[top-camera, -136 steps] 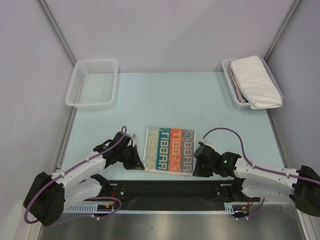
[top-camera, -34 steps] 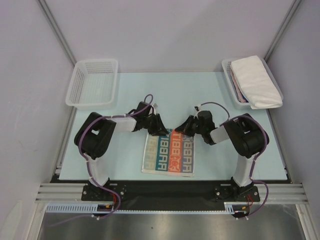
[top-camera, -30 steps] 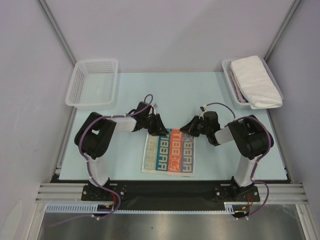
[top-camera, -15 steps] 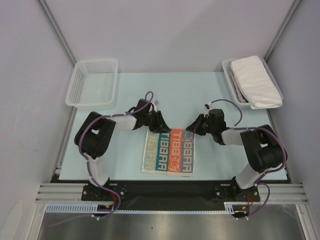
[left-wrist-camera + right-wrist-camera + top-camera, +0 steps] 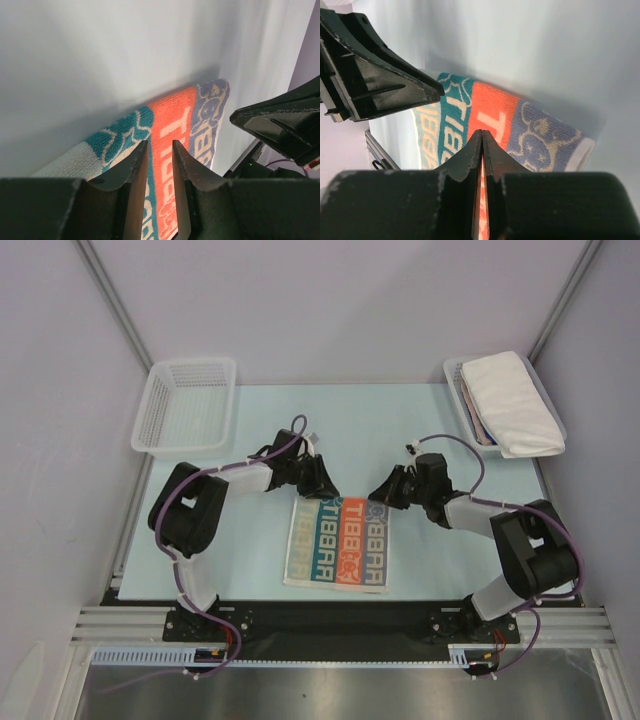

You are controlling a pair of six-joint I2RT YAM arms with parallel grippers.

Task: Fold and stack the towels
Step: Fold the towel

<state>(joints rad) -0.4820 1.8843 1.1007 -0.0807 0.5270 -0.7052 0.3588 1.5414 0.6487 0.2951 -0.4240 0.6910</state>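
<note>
A folded cream towel with colourful RABBIT lettering (image 5: 338, 543) lies flat on the table in front of the arm bases. My left gripper (image 5: 322, 487) hovers low over the middle of its far edge, open with nothing between the fingers (image 5: 160, 145); the towel (image 5: 170, 120) shows through the gap. My right gripper (image 5: 381, 496) is at the far right corner, its jaws shut with the tips together (image 5: 482, 132) just above the towel (image 5: 492, 107). A plain white towel (image 5: 512, 400) lies folded in the right basket, over a pinkish one (image 5: 479, 428).
A white mesh basket (image 5: 186, 406) stands at the back left with nothing in it. The right basket (image 5: 455, 375) sits at the back right against the wall. Both arms' elbows stand beside the towel, left (image 5: 185, 510) and right (image 5: 530, 545).
Both grippers went from the towel's near sides to its far edge. In the last second the right arm's elbow swung out to the right; the left arm barely moved.
</note>
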